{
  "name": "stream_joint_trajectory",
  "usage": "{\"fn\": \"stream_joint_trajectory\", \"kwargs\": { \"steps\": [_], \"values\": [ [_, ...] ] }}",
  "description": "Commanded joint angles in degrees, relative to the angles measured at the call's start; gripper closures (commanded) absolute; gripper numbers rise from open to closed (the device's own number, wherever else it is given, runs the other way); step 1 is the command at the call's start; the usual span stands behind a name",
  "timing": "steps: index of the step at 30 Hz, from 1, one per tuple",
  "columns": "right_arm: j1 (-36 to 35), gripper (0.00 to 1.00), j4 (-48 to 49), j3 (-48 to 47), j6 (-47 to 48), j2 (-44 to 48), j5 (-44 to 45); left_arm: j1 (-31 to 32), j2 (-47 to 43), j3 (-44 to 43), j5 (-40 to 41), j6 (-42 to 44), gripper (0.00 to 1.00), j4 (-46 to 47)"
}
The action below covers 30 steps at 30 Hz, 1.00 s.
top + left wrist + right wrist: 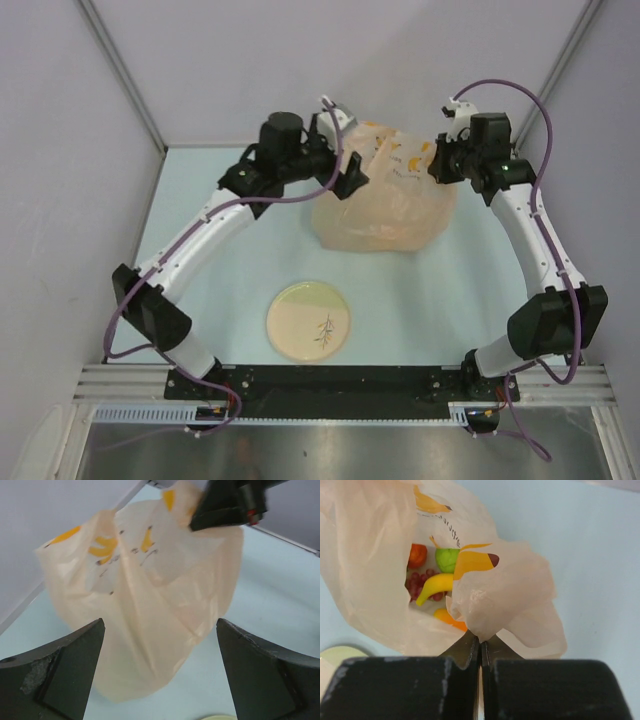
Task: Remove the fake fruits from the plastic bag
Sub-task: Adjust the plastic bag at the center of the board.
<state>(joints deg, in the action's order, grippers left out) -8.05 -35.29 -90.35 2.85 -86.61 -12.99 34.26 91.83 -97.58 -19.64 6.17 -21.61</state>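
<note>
The right claw (480, 641) is clenched on a gathered fold of the thin, crinkly, translucent peach-pink plastic bag (370, 580) with orange and yellow prints. It pinches the film at the bag's mouth and holds that edge up above the pale blue worktop (450, 290). Just beyond the right claw's tips the mouth gapes, and the glossy fake fruits lie inside. There is a curved yellow banana (435, 587), with a green apple (446, 559) just past it. A red-orange tomato-like piece (417, 555) sits beside the apple on the claw's left. A dark red grape bunch (414, 582) lies against the banana, and an orange-yellow mango (449, 617) is nearest the claw, partly hidden by the fold. The left claw (160, 625) is released, its two dark fingers (65, 670) spread wide with nothing held. The bag stands straight ahead of the left claw, apart from both fingers, with the right claw gripping the bag's top edge on the far side. A round beige plate (295, 310) with a small sprig print lies on the worktop, nearer the arm bases than either claw and apart from the bag.
</note>
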Motion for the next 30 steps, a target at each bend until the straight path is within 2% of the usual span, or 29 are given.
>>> {"fn": "stream_joint_trajectory", "kwargs": {
  "steps": [1,5,7,8,9,11,12,14,15,19,26,29,30],
  "values": [
    [-0.21,1.0,1.89,2.89,-0.74,4.25,-0.45,5.8,4.3,-3.48,2.15,1.12,0.0,5.95],
    [0.84,1.0,2.42,4.39,-1.44,5.4,-0.45,8.19,12.91,-9.46,6.52,0.51,0.0,8.33],
    [1.37,1.0,2.33,4.48,-1.71,5.57,-0.98,8.54,21.14,-16.82,10.4,-0.81,0.01,6.94],
    [1.98,1.0,2.16,4.56,-1.8,5.66,-0.98,8.72,24.68,-20.51,12.15,-1.25,0.02,3.45],
    [2.25,1.0,1.98,4.56,-1.8,5.83,-1.15,8.98,27.58,-27.24,17.21,-1.95,0.05,2.11],
    [2.78,1.0,1.63,4.56,-1.8,5.84,-1.42,9.07,32.77,-30.2,18.14,-1.35,0.14,3.74],
    [3.3,1.0,1.8,4.65,-1.97,5.66,-1.77,9.07,33.49,-30.82,17.54,1.01,0.39,4.81],
    [3.66,1.0,2.85,4.13,-2.15,4.7,-1.6,8.98,36.47,-32.92,19.36,3.39,0.77,5.35],
    [3.92,1.0,3.2,3.17,-2.24,2.17,-1.51,8.2,37.45,-35.98,21.11,4.97,1.0,5.17],
    [4.71,1.0,1.98,-6.4,-3.72,-6.1,-3.26,4.33,37.73,-39.53,18.06,6.12,1.0,4.73],
    [3.84,1.0,3.55,-28.71,-6.19,-21.03,-3.36,-2.96,29.73,-42.41,18.49,10.17,1.0,10.87],
    [2.78,1.0,5.57,-46.01,-6.36,-30.44,-3.18,-7.53,29.72,-47.94,18.58,14.37,1.0,16.49],
    [2.69,1.0,6.71,-54.94,-7.24,-32.38,-3.18,-9.11,29.37,-48.75,18.67,15.09,1.0,17.99]
  ]
}}
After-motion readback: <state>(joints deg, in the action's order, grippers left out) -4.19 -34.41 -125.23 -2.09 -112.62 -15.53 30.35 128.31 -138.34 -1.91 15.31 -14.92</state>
